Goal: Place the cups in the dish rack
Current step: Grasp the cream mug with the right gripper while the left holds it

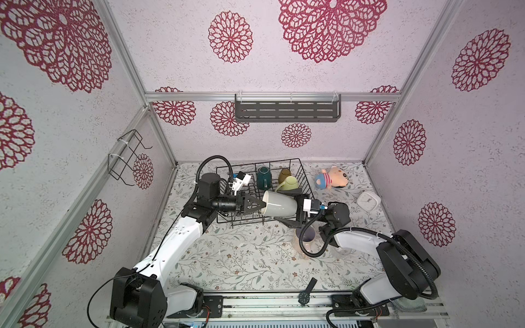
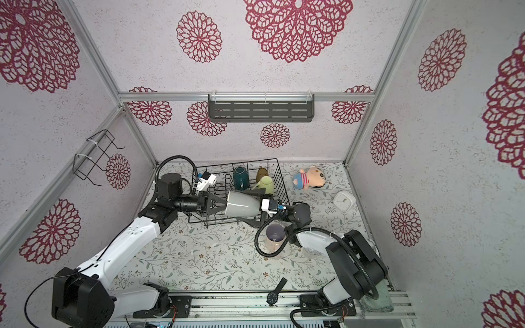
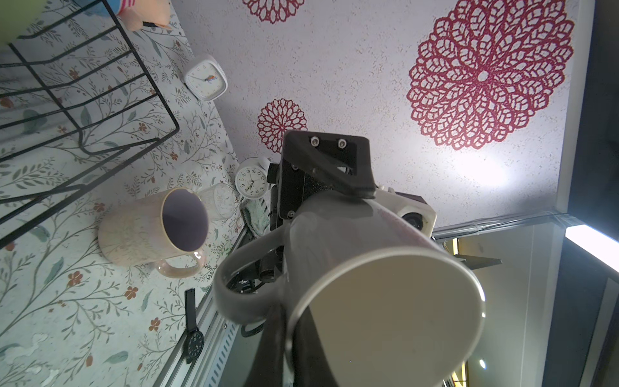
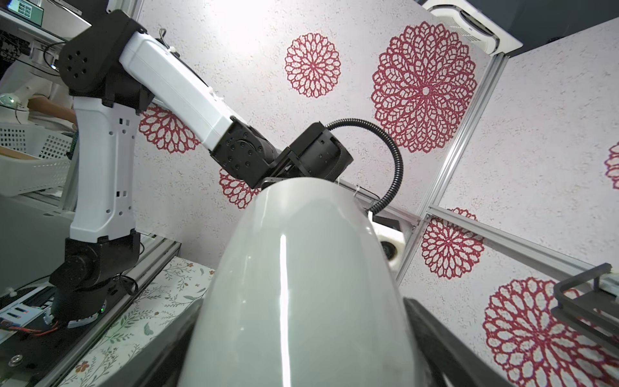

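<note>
Claws on grey cup [image 1: 279,206] — left [image 1: 262,205] pinching rim, right [image 1: 294,208] straddling base

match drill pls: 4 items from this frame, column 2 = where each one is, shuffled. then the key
Column 1
1. grey cream-lined cup
2. dark teal mug
3. tall pearly pink mug
4. wristwatch

Column 2
A. standing on the table, near side of the dish rack, by the right arm
B. at the table's front edge, by the rail
C. lying sideways in the air between the left hand and the right hand
D. inside the dish rack, far side

Pairs: 1-C, 2-D, 3-A, 4-B
</note>
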Robot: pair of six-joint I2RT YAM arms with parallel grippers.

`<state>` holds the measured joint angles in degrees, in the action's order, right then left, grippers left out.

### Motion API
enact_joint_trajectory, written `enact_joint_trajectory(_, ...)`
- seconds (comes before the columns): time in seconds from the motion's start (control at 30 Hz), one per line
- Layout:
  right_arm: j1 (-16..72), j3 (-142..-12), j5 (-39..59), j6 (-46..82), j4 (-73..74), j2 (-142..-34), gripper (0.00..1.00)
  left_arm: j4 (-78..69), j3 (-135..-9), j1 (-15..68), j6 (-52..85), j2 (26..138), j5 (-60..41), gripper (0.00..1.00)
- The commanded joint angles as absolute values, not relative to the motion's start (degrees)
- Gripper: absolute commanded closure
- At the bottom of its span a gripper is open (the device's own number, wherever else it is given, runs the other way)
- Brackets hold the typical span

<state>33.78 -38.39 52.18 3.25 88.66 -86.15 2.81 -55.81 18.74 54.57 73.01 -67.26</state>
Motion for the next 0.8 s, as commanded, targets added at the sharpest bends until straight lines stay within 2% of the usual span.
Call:
enact_joint_trajectory(0.0,34.34,-40.14,51.55,5.75,92.46,-86.04,0.12,-1.76,-55.99,19.85,55.07,72.77,-70.03,1.00)
enact_joint_trajectory(0.13,34.62,-41.05,52.98,7.03,91.10,-86.02,0.22,-1.87,-56.46,19.93,55.24,73.28,-70.28,1.00)
enact_joint_trajectory(0.27,34.50,-42.56,54.82,8.89,91.19,-87.81,0.34,-1.23,-56.29,19.63,54.19,73.13,-70.60,0.93)
enact_joint_trajectory(0.33,34.54,-42.98,54.14,10.60,91.36,-88.40,0.35,-1.22,-56.25,19.18,54.12,73.21,-69.90,0.81)
enact_joint_trajectory(0.4,34.28,-43.77,54.04,11.44,88.95,-88.66,0.35,-0.95,-56.03,18.31,53.92,73.33,-69.68,0.75)
enact_joint_trajectory(0.43,34.19,-44.30,53.97,11.36,86.75,-88.60,0.35,-0.20,-55.91,17.49,53.28,73.10,-68.83,0.70)
enact_joint_trajectory(0.5,33.88,-45.89,53.07,10.00,79.29,-87.80,0.37,1.73,-54.95,14.17,51.86,71.52,-64.97,0.62)
enact_joint_trajectory(0.63,33.55,-48.64,48.62,-1.12,55.27,-83.69,0.39,6.36,-53.26,7.49,48.59,67.04,-56.25,0.58)
enact_joint_trajectory(0.77,33.40,-53.24,40.42,-10.90,30.74,-81.20,0.41,16.70,-53.61,4.02,41.59,61.84,-39.61,0.54)
